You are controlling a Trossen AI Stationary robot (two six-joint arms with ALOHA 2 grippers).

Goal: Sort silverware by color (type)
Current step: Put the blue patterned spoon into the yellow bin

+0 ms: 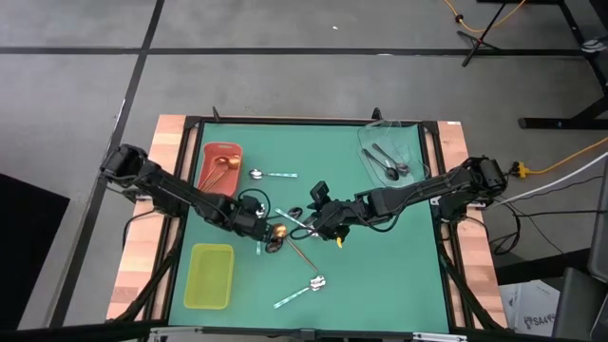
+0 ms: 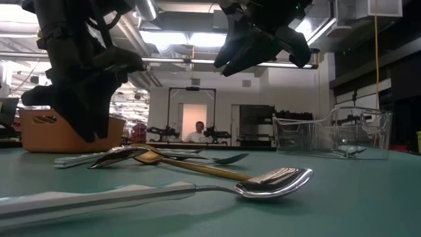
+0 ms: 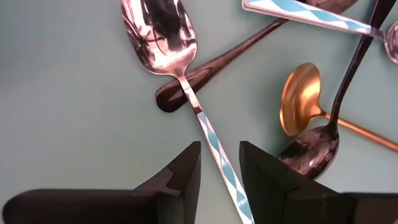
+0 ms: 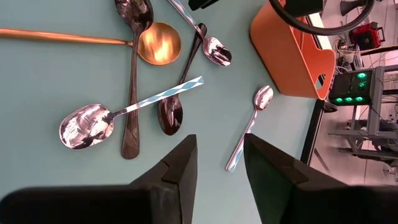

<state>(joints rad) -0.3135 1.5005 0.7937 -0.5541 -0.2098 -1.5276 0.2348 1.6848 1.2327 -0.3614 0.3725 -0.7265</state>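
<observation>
The left gripper [image 3: 219, 167] hangs low over the pile of spoons in the middle of the green counter [image 1: 380, 266], its fingers [image 3: 184, 174] apart with nothing clamped between them. The striped pale handle of a silver spoon [image 3: 163, 34] runs straight through the gap between those fingers, its shiny bowl lying out ahead of the fingertips; whether the fingers touch the handle cannot be told. Just short of that bowl a dark spoon [image 3: 217, 65] lies crossed under the handle, and off to one side of the fingers a copper spoon [image 3: 300, 99] rests bowl-up beside a second black spoon [image 3: 323, 140]. The right gripper [image 4: 217, 165] is held higher above the same pile, its fingers [image 4: 180, 171] also apart and empty. Ahead of its fingertips lie a silver spoon with a pale striped handle [image 4: 87, 124], two dark spoons crossing it, and the copper one farther out, while a separate pale-handled spoon [image 4: 252, 121] lies alone near the red tray [image 4: 292, 53]. Seen from above, that red tray [image 1: 219, 163] holds copper spoons, the clear tray [image 1: 388, 152] holds dark ones, the yellow-green tray [image 1: 211, 275] sits near the front edge, and one more pale-handled spoon [image 1: 304, 290] lies apart from the pile.
</observation>
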